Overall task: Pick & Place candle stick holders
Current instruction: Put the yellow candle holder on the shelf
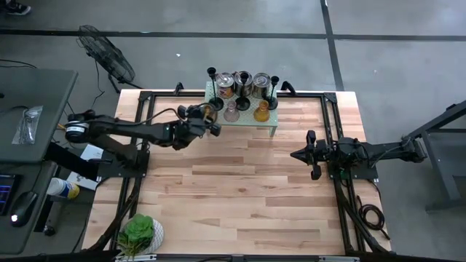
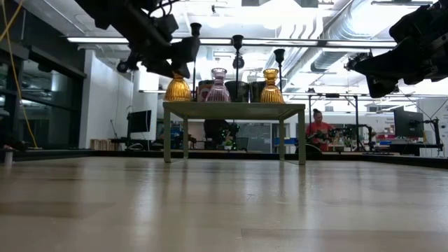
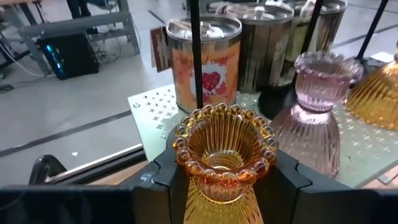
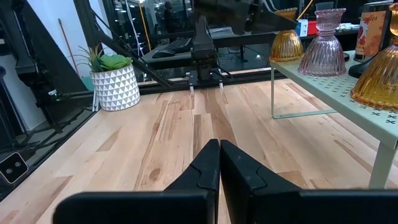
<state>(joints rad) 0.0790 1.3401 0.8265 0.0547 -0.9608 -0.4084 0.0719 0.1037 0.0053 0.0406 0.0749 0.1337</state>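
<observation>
A small green shelf (image 1: 271,121) stands at the table's far edge. On it are a pink glass holder (image 1: 231,110), an amber glass holder (image 1: 262,111) and three black thin-stemmed holders (image 1: 242,78). At the shelf's left end my left gripper (image 1: 209,121) is shut on a second amber holder (image 3: 224,146), which has a beaded rim. My right gripper (image 1: 295,154) waits shut over the table's right side, away from the shelf. My left gripper pinches the amber holder's ribbed body just below the beaded cup (image 3: 208,198) between its two fingers (image 3: 165,180). The fingers come nearly level from the table's left. The holder stands upright, its base (image 2: 178,96) level with the shelf top; whether it rests there I cannot tell.
Three metal tins (image 1: 226,84) stand among the black holders on the shelf's far side. A potted plant (image 1: 140,233) sits at the near left corner. The bare wooden table top (image 1: 240,189) stretches between both arms. A person (image 2: 319,129) is far behind the table.
</observation>
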